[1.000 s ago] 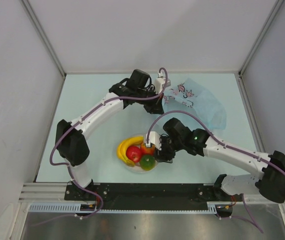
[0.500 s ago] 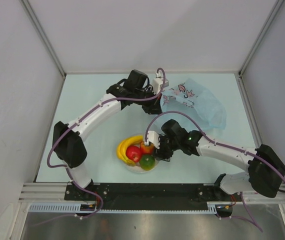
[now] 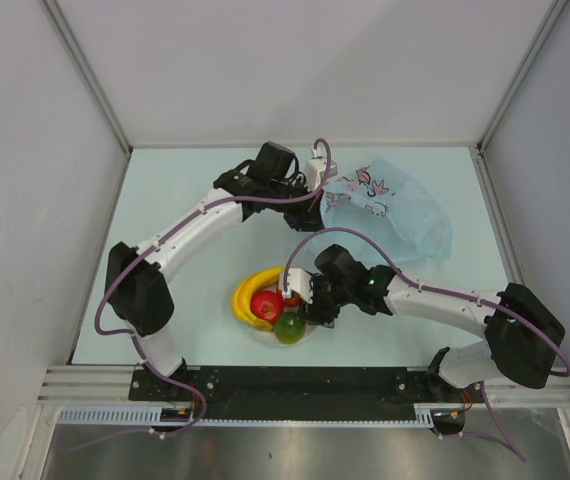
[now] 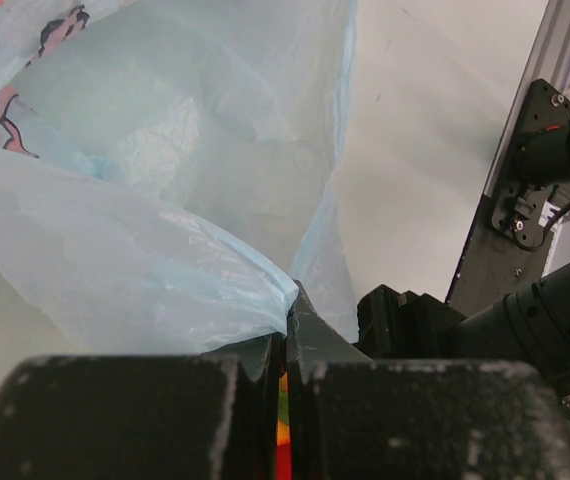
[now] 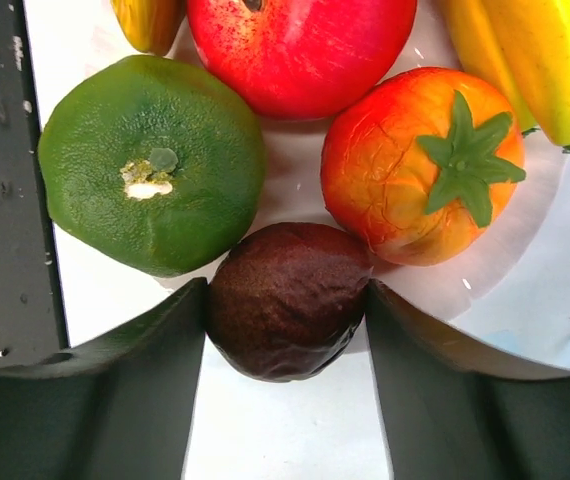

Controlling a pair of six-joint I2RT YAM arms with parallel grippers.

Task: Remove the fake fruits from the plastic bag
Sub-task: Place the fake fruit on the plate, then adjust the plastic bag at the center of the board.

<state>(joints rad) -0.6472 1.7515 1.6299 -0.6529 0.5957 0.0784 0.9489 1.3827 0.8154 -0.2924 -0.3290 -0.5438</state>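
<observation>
Jaws of right gripper [image 5: 287, 330] pinch dark purple fruit [image 5: 287, 295].
Banana [image 3: 248, 295] long axis follows the plate [image 5: 545, 230] left rim; your left gripper [image 4: 287, 345] jaws clamp the plastic bag [image 4: 145, 230].

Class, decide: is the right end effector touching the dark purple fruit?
Touching. The right wrist view shows both fingers pressed against the dark purple fruit with no gap.

Overhead looks down on the whole table [image 3: 165, 180]; left wrist, close on the bag [image 4: 115, 250]; right wrist, tight above the plate [image 5: 555, 220]. Both spots show overhead too.
</observation>
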